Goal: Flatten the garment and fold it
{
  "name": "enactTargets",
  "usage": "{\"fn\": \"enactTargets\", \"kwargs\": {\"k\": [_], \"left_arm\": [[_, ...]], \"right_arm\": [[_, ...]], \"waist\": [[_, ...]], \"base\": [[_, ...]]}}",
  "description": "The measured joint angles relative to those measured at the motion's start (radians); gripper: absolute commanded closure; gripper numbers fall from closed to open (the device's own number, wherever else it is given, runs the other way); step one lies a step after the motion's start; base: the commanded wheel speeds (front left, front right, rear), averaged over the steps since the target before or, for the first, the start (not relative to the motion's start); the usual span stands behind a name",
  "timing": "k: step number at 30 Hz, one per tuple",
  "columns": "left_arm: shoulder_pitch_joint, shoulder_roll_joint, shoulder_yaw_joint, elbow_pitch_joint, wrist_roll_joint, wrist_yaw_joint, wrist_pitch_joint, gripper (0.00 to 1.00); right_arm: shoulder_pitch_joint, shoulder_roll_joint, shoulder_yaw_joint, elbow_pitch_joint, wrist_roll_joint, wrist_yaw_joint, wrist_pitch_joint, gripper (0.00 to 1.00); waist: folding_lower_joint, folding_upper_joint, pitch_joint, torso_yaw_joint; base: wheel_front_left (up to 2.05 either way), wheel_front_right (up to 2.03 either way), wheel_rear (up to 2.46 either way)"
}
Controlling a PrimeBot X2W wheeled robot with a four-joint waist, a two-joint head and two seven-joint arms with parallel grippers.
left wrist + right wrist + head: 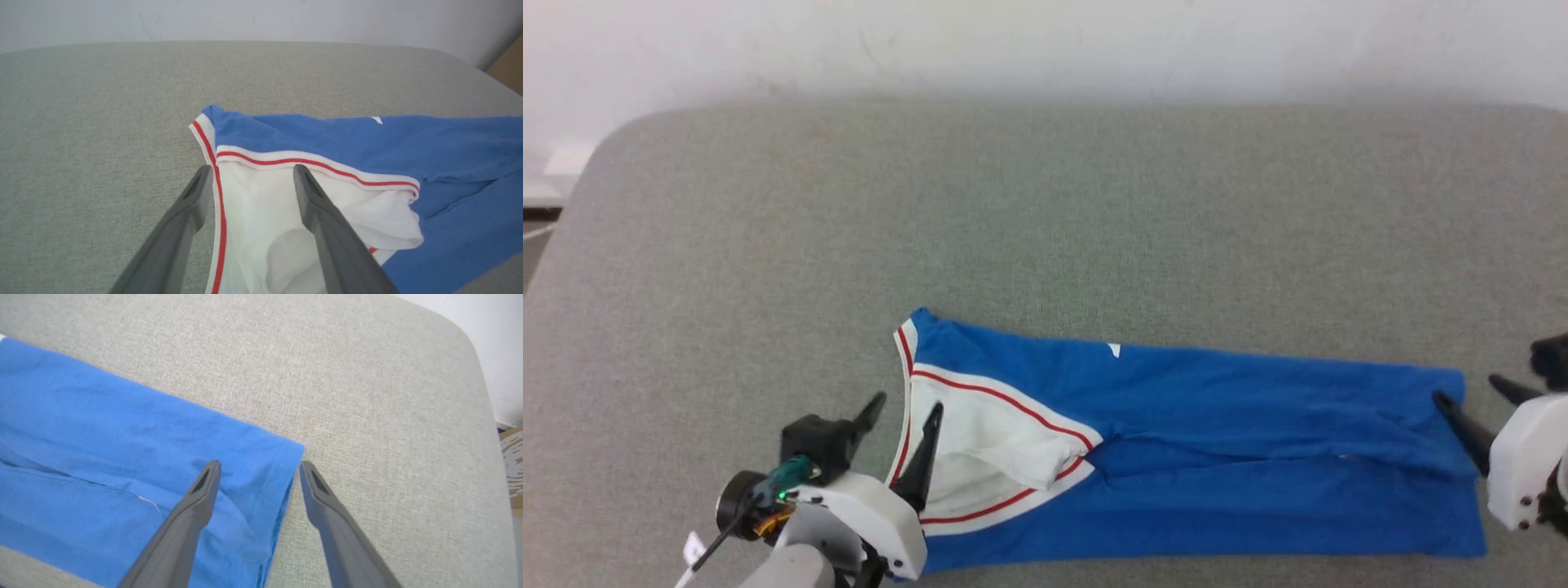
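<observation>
So the shirt (1217, 457) is lying on the grey bench (1045, 204), folded lengthwise into a long blue strip. A lot of bare bench shows past the shirt's far edge, and there's just a thin strip of it along the near one. The shirt's left end has the red-and-white trim (1005, 398) curving round a white patch, with some loose white fabric bunched up inside it. There's a tiny white fleck (1115, 349) on the blue near the shirt's far edge. A crease runs along the shirt's length, and the layers look a bit rumpled toward the right end.

The left gripper (908, 402) sits at the shirt's trimmed end with its fingers (327, 228) spread wide and nothing pinched. One finger is over the white patch and the other is over the bench just outside the trim. Can't tell if the tips actually touch the cloth.

The right gripper (1466, 387) is at the shirt's other end, by the far corner of the hem (271, 473). Its fingers (184, 522) are spread too and hold nothing. One is over the blue just inside the hem, the other is over the bench just off it
</observation>
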Motion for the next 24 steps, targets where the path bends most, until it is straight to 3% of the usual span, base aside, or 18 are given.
{"fn": "enactTargets", "kwargs": {"k": [5,8,12,17,24], "left_arm": [[0.008,-0.016,0.068,-0.032,0.008,0.011,-0.102,0.00],[0.041,-0.068,0.205,-0.132,0.078,0.058,-0.117,0.00],[0.115,-0.158,0.376,-0.265,0.220,0.067,-0.118,0.00],[0.206,-0.234,0.471,-0.322,0.385,0.030,-0.118,0.00],[0.230,-0.308,0.558,-0.366,0.499,-0.036,-0.118,0.00]], "right_arm": [[0.044,0.077,-0.171,-0.065,0.011,0.000,0.084,0.00],[0.099,0.199,-0.337,-0.104,-0.076,0.000,0.135,0.00],[0.133,0.362,-0.483,-0.131,-0.182,-0.001,0.179,0.00],[0.131,0.523,-0.610,-0.140,-0.286,-0.001,0.217,0.00],[0.080,0.566,-0.703,-0.060,-0.356,-0.001,0.216,0.00]], "waist": [[-0.0001,0.0000,-0.042,0.000],[-0.0001,0.0000,-0.056,0.004],[-0.0001,0.0000,-0.054,0.006],[-0.0001,0.0000,-0.044,0.006],[0.0000,0.0000,-0.017,0.011]], "base": [[0.00,0.00,0.00],[0.00,0.00,0.00],[0.00,0.00,0.00],[0.00,0.00,0.00],[0.00,0.00,0.00]]}}
